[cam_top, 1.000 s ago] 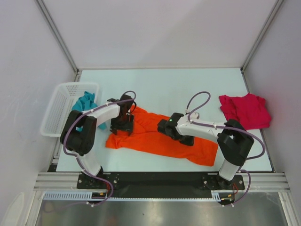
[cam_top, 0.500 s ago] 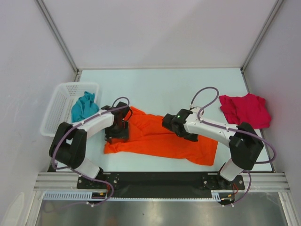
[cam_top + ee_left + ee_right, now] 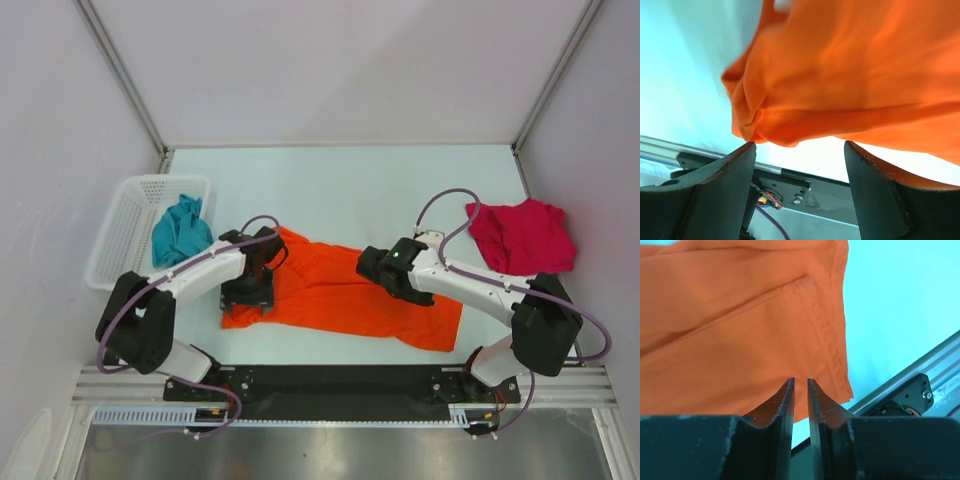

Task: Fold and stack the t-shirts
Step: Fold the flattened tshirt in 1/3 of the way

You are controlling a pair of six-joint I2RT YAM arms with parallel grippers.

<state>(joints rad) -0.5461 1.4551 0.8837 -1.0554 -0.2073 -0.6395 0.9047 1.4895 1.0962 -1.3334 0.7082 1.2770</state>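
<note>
The orange t-shirt (image 3: 340, 295) lies spread across the middle of the table. My left gripper (image 3: 248, 290) hangs over its bunched left edge (image 3: 755, 120); the left gripper (image 3: 799, 145) is wide open with nothing between its fingers. My right gripper (image 3: 385, 270) is low over the shirt's right half. In the right wrist view the right gripper (image 3: 800, 381) has its jaws a narrow slit apart and empty, above the hemmed edge (image 3: 832, 350). The crimson t-shirt (image 3: 520, 235) lies crumpled at the far right. The teal t-shirt (image 3: 180, 230) sits in the basket.
A white mesh basket (image 3: 125, 235) stands at the table's left edge. The aluminium frame rail (image 3: 340, 380) runs along the near edge, with both arm bases on it. White walls close the table in on three sides.
My left gripper has moved nearer and slightly left, down the shirt's left edge. My right gripper has shifted a little to the right over the shirt. The shirt's left part lies flatter.
</note>
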